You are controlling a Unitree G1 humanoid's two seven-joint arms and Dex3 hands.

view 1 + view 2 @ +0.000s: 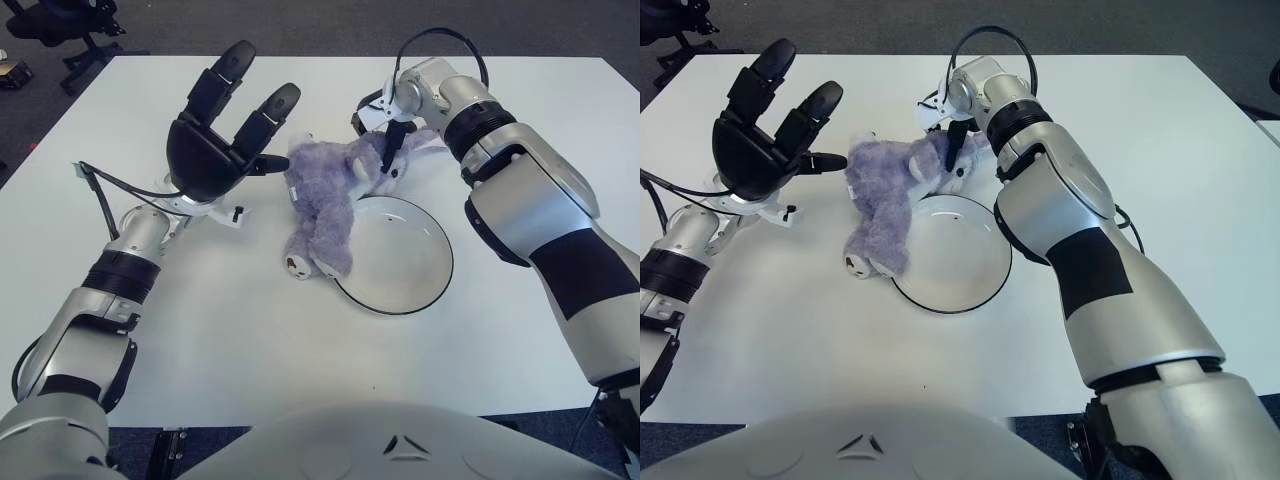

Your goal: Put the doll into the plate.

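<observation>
One white rectangular table, grey floor beyond. One round white plate with dark rim. One purple plush rabbit doll, laid beside the plate, legs overlapping its rim. Left hand, fingers spread, nothing held. Right hand, closed on the doll's head. No writing is legible.

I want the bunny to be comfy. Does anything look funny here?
The bunny lies flopped on the table, legs just over the plate rim. The right hand is at its head; the left hand hovers open beside it.

No readable text, labels, brands or nos. on any obj in either view
</observation>
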